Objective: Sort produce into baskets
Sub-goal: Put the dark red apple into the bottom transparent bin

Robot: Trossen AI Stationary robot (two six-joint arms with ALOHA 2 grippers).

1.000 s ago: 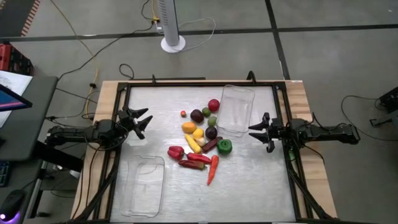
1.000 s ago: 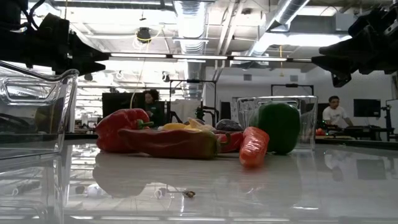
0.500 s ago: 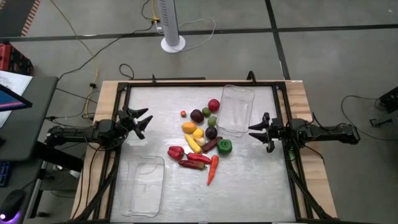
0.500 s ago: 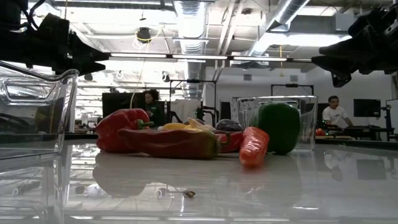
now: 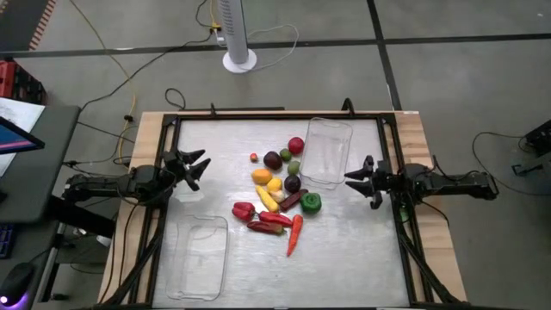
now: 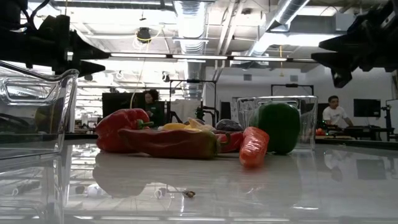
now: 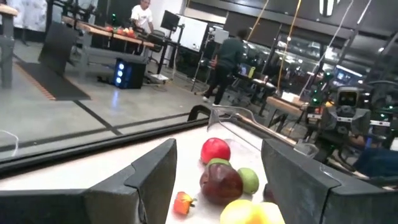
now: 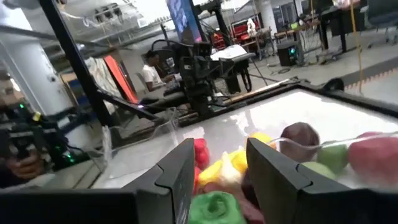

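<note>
The left gripper (image 5: pixel 195 167) hangs well above the table's left side, fingers spread; the right gripper (image 5: pixel 356 180), fingers partly open, waits beside one clear basket (image 5: pixel 328 151); the produce (image 5: pixel 277 191) lies mid-table; two baskets, the other (image 5: pixel 198 257) near the left arm.

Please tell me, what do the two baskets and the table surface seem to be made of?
The two baskets, one near the right gripper and one near the left gripper, look like clear, glossy plastic: the table shows through their walls. The table top looks like smooth, pale metal or laminate, since it mirrors the produce in the low view.
</note>
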